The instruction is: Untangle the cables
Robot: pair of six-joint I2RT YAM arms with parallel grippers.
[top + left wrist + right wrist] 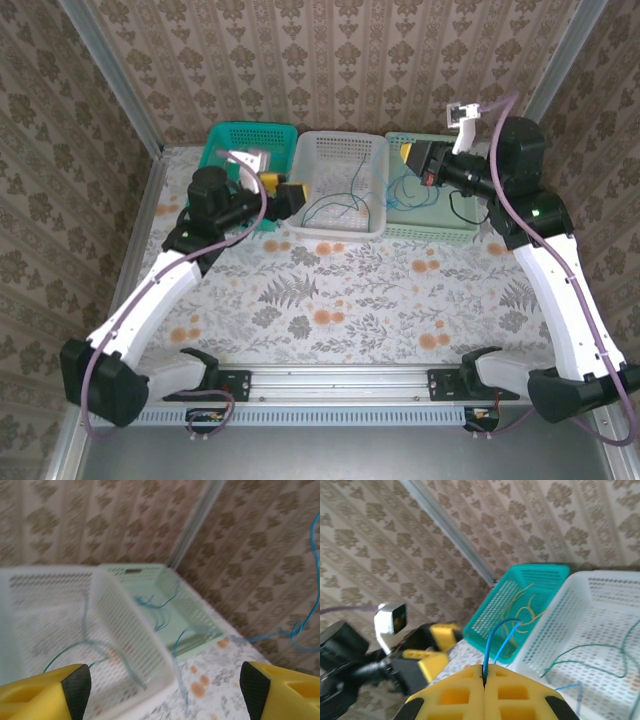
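Our right gripper (484, 672) pinches a blue cable (487, 642) between closed fingers. Our left gripper (165, 685) gapes wide, empty. At the table's (340, 300) far edge, yellow cables (524, 611) lie in the teal basket (492, 617) and a green cable (580, 648) in the white basket (555, 625).

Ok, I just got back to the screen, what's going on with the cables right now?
The right gripper is shut on a blue cable and holds it up over the pale green basket. The left gripper is open and holds nothing, at the left side of the white basket. Green cables lie in the white basket and yellow cables in the teal basket.
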